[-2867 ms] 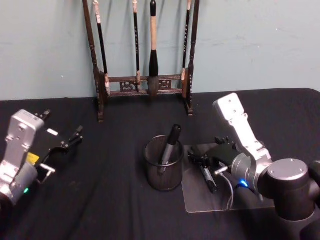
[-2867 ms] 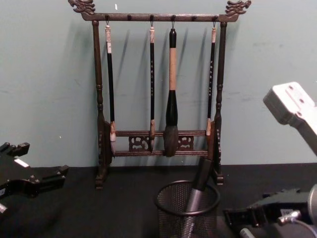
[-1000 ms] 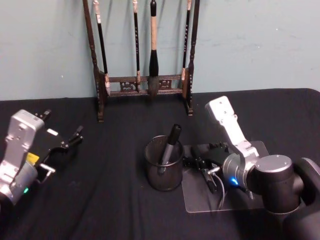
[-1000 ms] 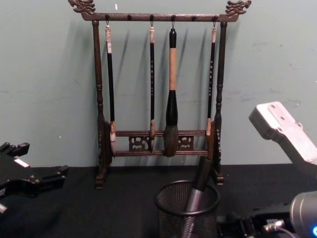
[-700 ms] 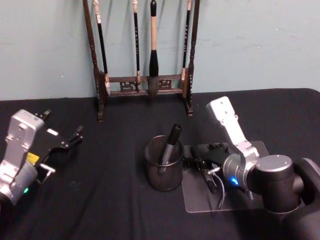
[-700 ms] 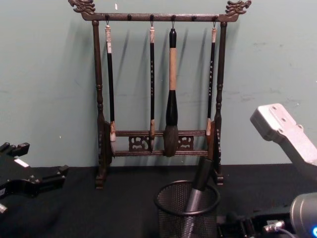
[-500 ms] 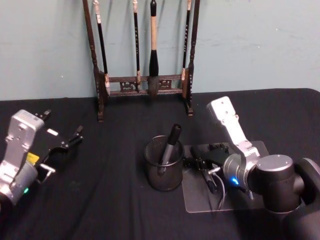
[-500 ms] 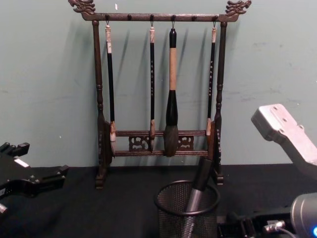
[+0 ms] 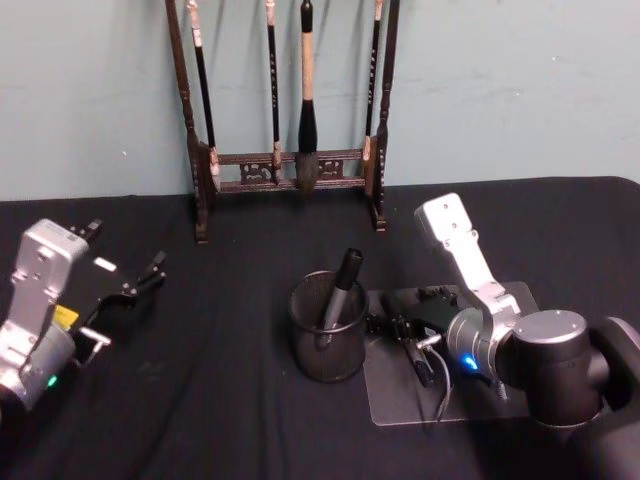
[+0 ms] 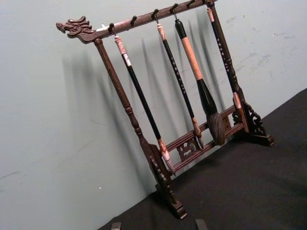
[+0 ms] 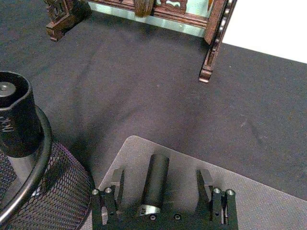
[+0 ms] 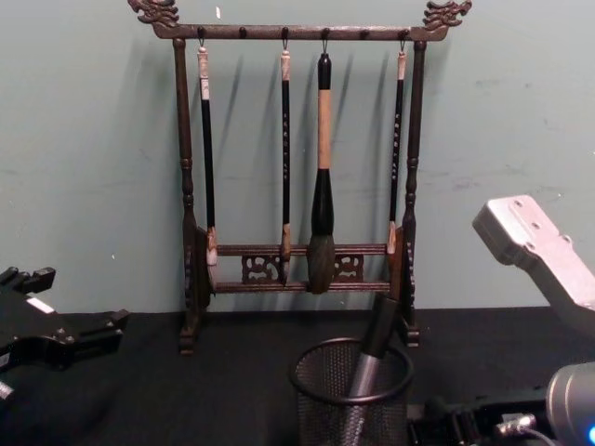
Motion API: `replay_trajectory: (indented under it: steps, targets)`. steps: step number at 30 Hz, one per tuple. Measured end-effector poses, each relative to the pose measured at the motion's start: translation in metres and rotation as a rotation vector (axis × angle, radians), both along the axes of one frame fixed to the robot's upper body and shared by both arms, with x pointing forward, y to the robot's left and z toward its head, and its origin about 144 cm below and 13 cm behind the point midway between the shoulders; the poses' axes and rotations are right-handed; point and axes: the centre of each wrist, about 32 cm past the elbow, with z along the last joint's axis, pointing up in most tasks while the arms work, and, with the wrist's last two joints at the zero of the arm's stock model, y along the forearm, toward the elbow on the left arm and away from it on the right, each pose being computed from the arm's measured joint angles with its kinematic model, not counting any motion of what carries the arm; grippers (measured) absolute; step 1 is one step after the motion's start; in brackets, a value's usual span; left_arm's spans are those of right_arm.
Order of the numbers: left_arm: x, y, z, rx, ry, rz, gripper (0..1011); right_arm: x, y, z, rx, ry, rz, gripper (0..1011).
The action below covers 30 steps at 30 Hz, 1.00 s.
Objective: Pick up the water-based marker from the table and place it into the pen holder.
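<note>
A black water-based marker lies on a dark grey mat on the black table. My right gripper is low over it and open, one finger on each side, neither touching. In the head view the right gripper sits just right of the pen holder, a black mesh cup. A grey-black marker leans inside the cup. The chest view shows the pen holder with that marker. My left gripper rests open at the far left.
A tall dark wooden rack with hanging brushes stands at the back against the wall, behind the cup. The dark grey mat reaches toward the table's front right. Bare black cloth lies between the cup and the left arm.
My right gripper has shifted a little left and lower over the marker on the mat since the oldest frame. In the last second it has hardly moved. The left arm is still.
</note>
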Motion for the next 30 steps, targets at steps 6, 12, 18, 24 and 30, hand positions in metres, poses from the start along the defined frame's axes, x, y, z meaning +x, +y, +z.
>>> replay_trajectory:
  steps: [6, 12, 18, 24, 30]
  targets:
    - [0.0000, 0.0000, 0.0000, 0.000, 0.000, 0.000, 1001, 0.0000, 0.0000, 0.0000, -0.001, 0.000, 0.000, 1000]
    - [0.0000, 0.0000, 0.0000, 0.000, 0.000, 0.000, 1001, -0.0001, 0.0002, 0.0000, -0.001, -0.001, 0.000, 978]
    - [0.0000, 0.0000, 0.0000, 0.000, 0.000, 0.000, 1001, -0.0001, 0.0003, 0.0002, -0.001, -0.001, 0.000, 839]
    - [0.0000, 0.0000, 0.0000, 0.000, 0.000, 0.000, 1001, -0.0001, 0.0003, 0.0002, -0.001, -0.001, 0.000, 632]
    - [0.0000, 0.0000, 0.0000, 0.000, 0.000, 0.000, 1001, -0.0001, 0.0003, 0.0003, 0.000, -0.001, 0.000, 430]
